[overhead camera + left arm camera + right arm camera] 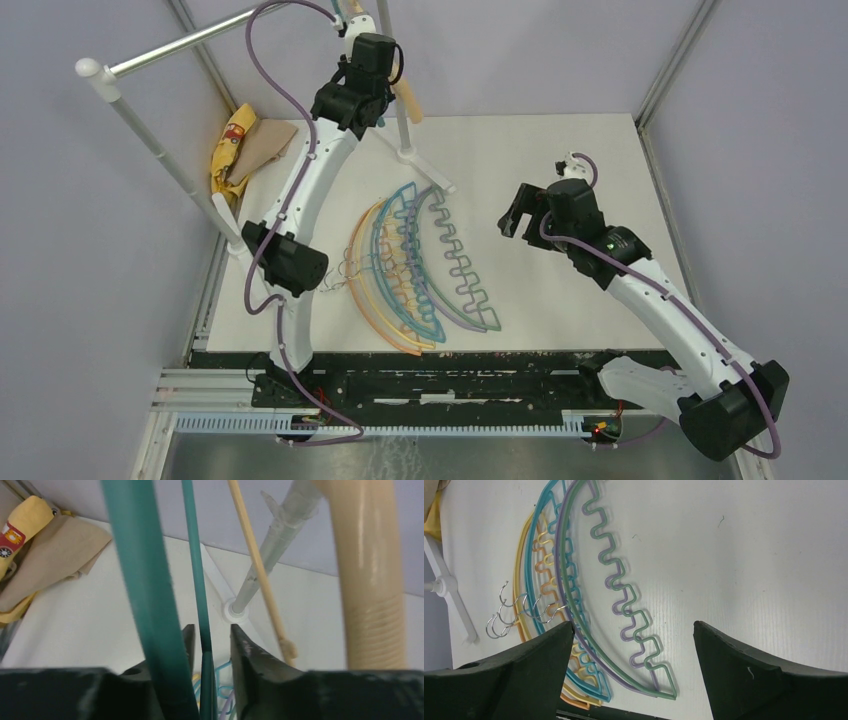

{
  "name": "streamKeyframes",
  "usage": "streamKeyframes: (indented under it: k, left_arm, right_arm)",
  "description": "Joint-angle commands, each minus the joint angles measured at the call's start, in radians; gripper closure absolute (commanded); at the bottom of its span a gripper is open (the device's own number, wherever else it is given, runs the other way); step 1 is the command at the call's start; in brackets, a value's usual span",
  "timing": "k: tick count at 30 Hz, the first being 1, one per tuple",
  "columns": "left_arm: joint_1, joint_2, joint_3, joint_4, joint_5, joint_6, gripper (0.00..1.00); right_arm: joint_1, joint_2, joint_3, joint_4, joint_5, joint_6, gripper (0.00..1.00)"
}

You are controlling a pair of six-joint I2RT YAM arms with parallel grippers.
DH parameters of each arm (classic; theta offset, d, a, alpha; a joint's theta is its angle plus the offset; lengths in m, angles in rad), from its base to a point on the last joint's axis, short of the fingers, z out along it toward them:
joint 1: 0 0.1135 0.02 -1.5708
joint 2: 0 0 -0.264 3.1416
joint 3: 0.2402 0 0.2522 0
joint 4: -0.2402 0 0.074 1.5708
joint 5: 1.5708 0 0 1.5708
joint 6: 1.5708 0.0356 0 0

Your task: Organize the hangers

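Several hangers [420, 265] in green, purple, blue, yellow and orange lie in a fanned pile mid-table, metal hooks [519, 612] to the left. The green hanger [624, 605] is the rightmost one. My right gripper [520, 215] hovers just right of the pile, open and empty, and its wrist view [634, 630] shows the jaws spread wide. My left gripper [365, 60] is raised by the rack. A teal hanger [200, 580] runs between its jaws [210, 645] with a visible gap on the right side. A beige hanger [370, 580] hangs beside it.
A yellow and tan cloth [245, 145] lies at the table's back left. The rack's silver rail [190, 45] and white slanted pole [160, 150] stand on the left. Its upright pole [270, 555] and foot [425, 170] stand at the back centre.
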Motion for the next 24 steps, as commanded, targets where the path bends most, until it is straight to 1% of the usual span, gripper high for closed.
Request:
streamKeyframes:
  k: [1, 2, 5, 6, 7, 8, 9, 14, 17, 19, 20, 21, 24]
  left_arm:
    - [-0.013, -0.049, -0.023, 0.0, 0.068, 0.082, 0.53]
    - [-0.013, -0.068, -0.044, 0.009, 0.074, 0.086, 0.45]
    - [-0.014, -0.129, -0.089, 0.027, 0.092, 0.098, 0.32]
    - [-0.013, -0.152, -0.106, 0.033, 0.099, 0.101, 0.24]
    - [-0.012, -0.177, -0.127, 0.04, 0.106, 0.102, 0.15]
    - [-0.013, -0.205, -0.155, 0.046, 0.119, 0.104, 0.03]
    - [-0.014, -0.236, -0.185, 0.058, 0.131, 0.105, 0.0]
    - [-0.014, -0.429, -0.42, 0.136, 0.241, 0.098, 0.01]
    - [-0.013, -0.579, -0.643, 0.207, 0.304, 0.087, 0.01]
    - [-0.013, -0.715, -0.839, 0.269, 0.334, 0.076, 0.01]
    - [-0.012, -0.775, -0.897, 0.294, 0.343, 0.068, 0.01]
    - [-0.013, -0.83, -0.995, 0.316, 0.353, 0.061, 0.01]
    - [-0.013, -0.953, -1.146, 0.343, 0.38, 0.039, 0.01]
  right_arm:
    - [-0.004, -0.01, -0.012, 0.037, -0.01, -0.008, 0.0]
    - [-0.004, -0.014, -0.013, 0.037, -0.01, -0.009, 0.0]
    - [-0.004, -0.026, -0.014, 0.033, -0.013, -0.016, 0.0]
    - [-0.004, -0.03, -0.013, 0.029, -0.013, -0.021, 0.0]
    - [-0.005, -0.029, -0.01, 0.024, -0.015, -0.027, 0.0]
    - [-0.004, -0.029, -0.008, 0.018, -0.016, -0.031, 0.0]
    - [-0.004, -0.029, -0.007, 0.014, -0.017, -0.036, 0.0]
    - [-0.004, -0.034, -0.018, 0.011, -0.029, -0.049, 0.0]
    - [-0.004, -0.029, -0.034, 0.021, -0.038, -0.075, 0.0]
    - [-0.004, -0.018, -0.042, 0.026, -0.044, -0.093, 0.0]
    - [-0.005, -0.009, -0.048, 0.03, -0.047, -0.101, 0.0]
    - [-0.004, 0.001, -0.05, 0.033, -0.054, -0.106, 0.0]
    - [-0.004, 0.039, -0.057, 0.051, -0.087, -0.111, 0.0]
